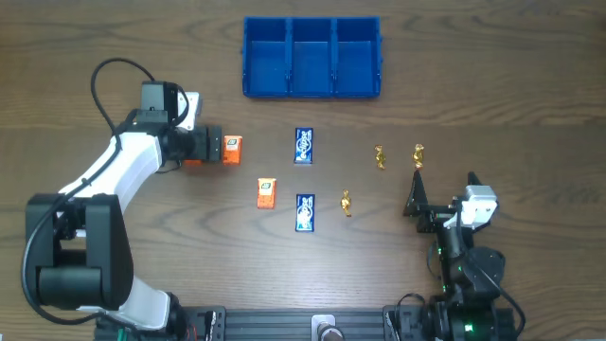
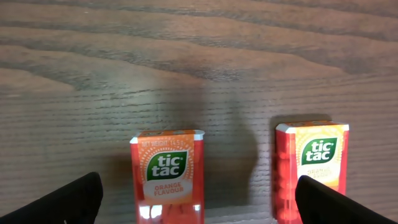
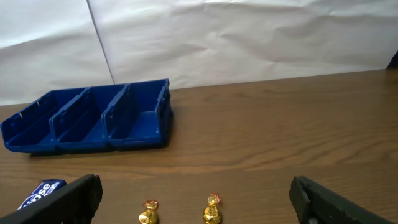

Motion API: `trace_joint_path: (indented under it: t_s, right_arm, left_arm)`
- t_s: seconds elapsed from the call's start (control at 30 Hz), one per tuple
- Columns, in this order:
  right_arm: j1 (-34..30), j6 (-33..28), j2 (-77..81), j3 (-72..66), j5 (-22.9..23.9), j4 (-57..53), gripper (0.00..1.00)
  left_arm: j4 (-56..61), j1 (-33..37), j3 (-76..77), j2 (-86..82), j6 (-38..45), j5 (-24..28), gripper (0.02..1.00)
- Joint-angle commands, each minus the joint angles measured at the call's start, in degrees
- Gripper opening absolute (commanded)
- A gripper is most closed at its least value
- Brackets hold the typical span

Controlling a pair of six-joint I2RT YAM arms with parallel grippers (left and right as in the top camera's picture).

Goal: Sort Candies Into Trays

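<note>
Hovering left gripper (image 2: 198,186) over orange box (image 2: 166,177), you had jaws wide, empty; box between them, long axis across closing line; right gripper (image 3: 194,193) far, also open, empty.

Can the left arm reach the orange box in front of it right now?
Likely yes: the left arm has its jaws open with the orange box centred just ahead of them, and the second orange box lies apart.
</note>
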Motion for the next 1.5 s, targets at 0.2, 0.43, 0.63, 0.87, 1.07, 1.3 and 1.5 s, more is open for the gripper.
trace_joint_path:
  t_s: [0.2,0.43,0.63,0.87,1.07,1.3,1.5]
  right_arm:
    - [0.24,0.37,-0.42,-0.22,0.31,-0.15,0.998]
    - [0.24,0.37,-0.42,-0.22,0.31,-0.15,0.998]
    - [0.24,0.37,-0.42,-0.22,0.31,-0.15,0.998]
    - [0.24,0.37,-0.42,-0.22,0.31,-0.13,0.998]
    - [0.24,0.37,-0.42,-0.22,0.31,-0.15,0.998]
    - [0.24,0.37,-0.42,-0.22,0.31,-0.15,0.998]
    - [0.24,0.37,-0.42,-0.22,0.31,-0.15,0.998]
  left_arm:
    - [-2.03,1.77,1.11,2.97,1.95,-1.66,0.998]
    - [-1.53,1.75,1.11,4.74,1.92,-2.14,0.967]
    - [-1.33,1.64,1.11,5.09,1.9,-3.54,0.75]
    - [-1.11,0.02,1.11,5.09,1.68,-6.71,0.599]
    - [-0.5,-0.57,1.11,5.09,0.52,-7.19,0.514]
    - [-0.28,-0.57,1.11,5.09,-0.52,-7.21,0.38]
    - [-0.33,-0.63,1.66,4.33,-2.1,-7.63,0.343]
